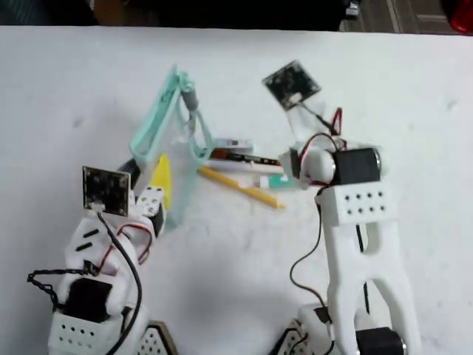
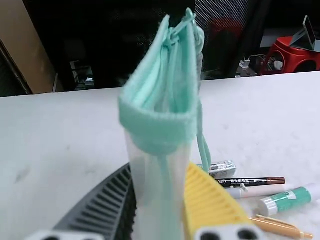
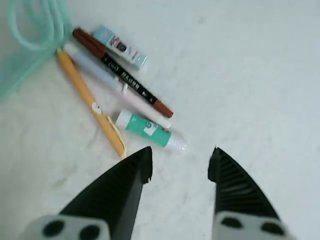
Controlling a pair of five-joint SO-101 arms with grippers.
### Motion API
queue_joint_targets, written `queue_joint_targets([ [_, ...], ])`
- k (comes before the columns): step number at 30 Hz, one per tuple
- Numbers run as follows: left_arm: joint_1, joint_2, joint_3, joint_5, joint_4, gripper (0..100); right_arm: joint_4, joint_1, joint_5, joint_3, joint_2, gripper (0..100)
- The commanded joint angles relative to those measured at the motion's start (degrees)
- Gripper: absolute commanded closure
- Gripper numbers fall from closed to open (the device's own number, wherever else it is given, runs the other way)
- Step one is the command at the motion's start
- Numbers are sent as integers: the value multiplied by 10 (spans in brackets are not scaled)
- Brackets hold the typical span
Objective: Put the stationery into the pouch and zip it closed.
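Note:
A pouch [image 1: 164,137] with a clear body and teal zipper band stands up off the table. My left gripper [image 1: 148,177] is shut on its lower end. In the left wrist view the pouch [image 2: 159,110] sits squeezed between the grey finger [image 2: 112,200] and the yellow finger [image 2: 207,200] of the left gripper [image 2: 160,172]. The stationery lies to the right of the pouch: an orange pen [image 3: 90,102], a dark brown pen [image 3: 120,75], a white pen, a green-and-white tube [image 3: 150,131] and a small box [image 3: 120,45]. My right gripper [image 3: 180,162] hangs open just above and short of the tube.
The pouch's teal cord [image 3: 30,30] hangs in a loop beside the pen tips. The white table [image 1: 236,259] has bare room in front of the stationery and to the far right. The table's far edge runs along the back.

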Motion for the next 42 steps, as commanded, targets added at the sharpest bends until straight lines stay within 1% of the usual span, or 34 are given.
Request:
queue_joint_targets([
  [1,-3,4,-6,3,7,910,-14,-20,-30,-57,-19,829],
  [7,-3,4,-5,3,7,910,-25,-87,-39,-144,13,829],
  [11,-1,4,-5,3,7,909,-74,-134,-119,-223,71,829],
  [13,0,4,-5,-6,7,890,-91,-146,-151,-260,107,829],
  [16,0,4,-4,-18,8,846,-95,-161,-171,-310,163,829],
  [19,0,4,-4,-18,8,844,-88,-172,-173,-363,207,829],
  [22,0,4,-4,-18,7,841,-36,-175,-173,-405,211,829],
  [26,-1,4,-4,-18,5,842,89,-158,-159,-418,200,829],
  [29,-3,4,-4,-18,3,849,156,-131,-102,-380,219,829],
  [31,-3,4,-4,-18,3,899,169,-121,-76,-331,236,829],
  [33,-3,4,-6,-20,2,977,161,-121,-54,-271,245,829],
  [34,-4,4,-7,-20,2,980,154,-125,-40,-238,247,829],
  [36,-13,1,-7,-21,2,960,133,-145,-14,-174,246,829],
  [38,-41,-20,-7,-18,2,976,96,-173,-1,-105,242,827],
  [42,-99,-105,-1,-17,20,978,-28,-194,-3,9,247,828],
])
